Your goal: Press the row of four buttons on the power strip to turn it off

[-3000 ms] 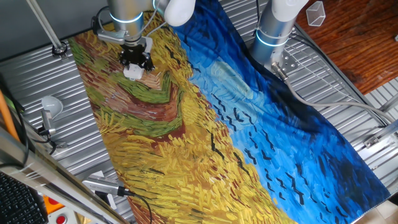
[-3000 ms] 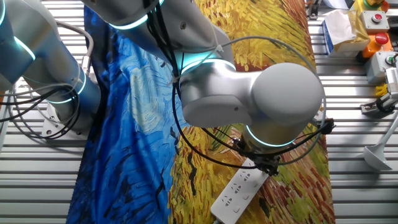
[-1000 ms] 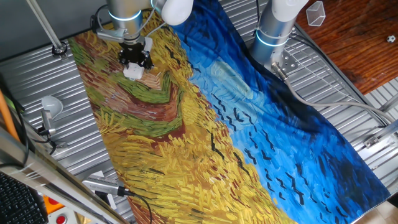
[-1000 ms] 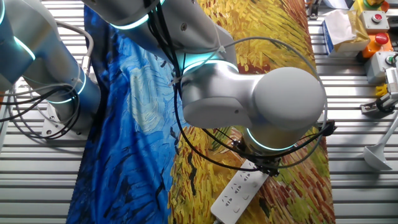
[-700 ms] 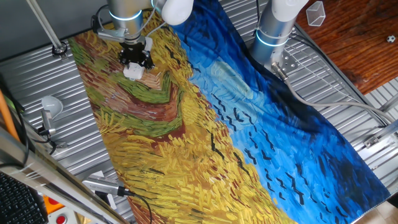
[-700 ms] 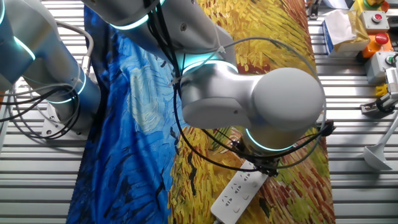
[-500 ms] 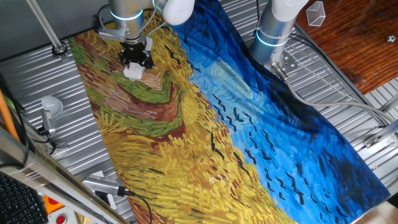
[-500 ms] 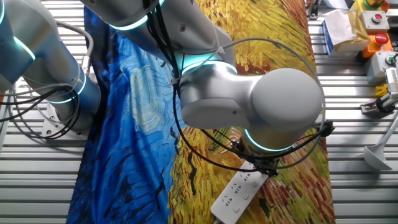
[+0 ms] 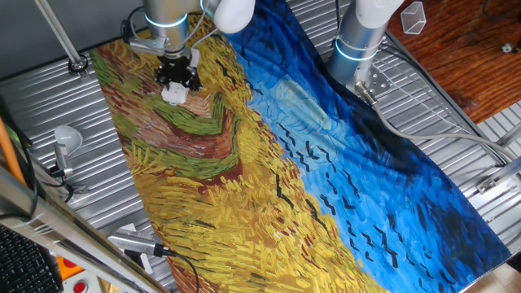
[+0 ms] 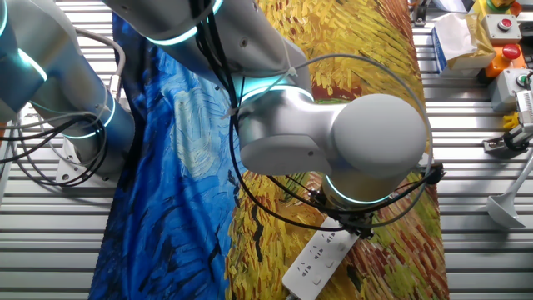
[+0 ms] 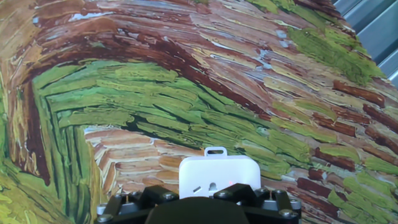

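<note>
The power strip (image 10: 319, 256) is a white oblong bar lying on the yellow part of the painted cloth (image 10: 350, 50). Its near end shows in the hand view as a white block (image 11: 219, 175) with a hanging loop and a tiny red dot. Grey marks run along its top face; the sockets can be told apart. My gripper (image 9: 178, 77) stands straight over the strip's end (image 9: 173, 94), black fingers pointing down at it. In the other fixed view the arm's big joint (image 10: 375, 137) hides most of the hand. The hand view shows the fingertips.
A round silver disc on a stem (image 9: 65, 140) stands left of the cloth on the ribbed metal table (image 9: 49, 98). A second arm's base (image 9: 359, 37) rises at the back. Button boxes (image 10: 504, 37) and cables sit beside the cloth's near left corner.
The arm's big joint has shifted slightly to the left in the other fixed view. The gripper stays over the strip's end, and the strip has not moved.
</note>
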### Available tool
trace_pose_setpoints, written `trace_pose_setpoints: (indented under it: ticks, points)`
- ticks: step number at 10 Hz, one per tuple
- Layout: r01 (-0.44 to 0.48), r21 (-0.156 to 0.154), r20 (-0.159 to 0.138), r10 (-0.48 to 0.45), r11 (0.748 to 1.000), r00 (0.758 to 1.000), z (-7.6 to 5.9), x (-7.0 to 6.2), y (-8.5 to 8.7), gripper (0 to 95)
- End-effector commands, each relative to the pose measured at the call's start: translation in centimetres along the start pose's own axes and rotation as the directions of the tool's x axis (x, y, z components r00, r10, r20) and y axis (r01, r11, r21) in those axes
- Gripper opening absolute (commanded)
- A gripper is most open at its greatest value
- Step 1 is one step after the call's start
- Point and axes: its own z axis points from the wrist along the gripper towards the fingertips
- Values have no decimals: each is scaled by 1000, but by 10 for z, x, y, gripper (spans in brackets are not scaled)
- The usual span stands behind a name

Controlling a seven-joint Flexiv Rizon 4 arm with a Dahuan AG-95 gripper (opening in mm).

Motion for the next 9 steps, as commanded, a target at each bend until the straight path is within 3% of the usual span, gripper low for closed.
trace_pose_setpoints:
  ticks: [1,6,7,8,9]
  points:
    - [0,0,-7,0,1000,1000,-3,-1,1,760]
    - [4,-10,-9,-5,1000,1000,-27,0,1,760]
    - [7,-4,-29,-7,1000,1000,-40,11,2,760]
    - [14,-11,-28,-14,1000,1000,-42,19,1,760]
    - [47,-11,-30,-47,999,998,-42,19,1,760]
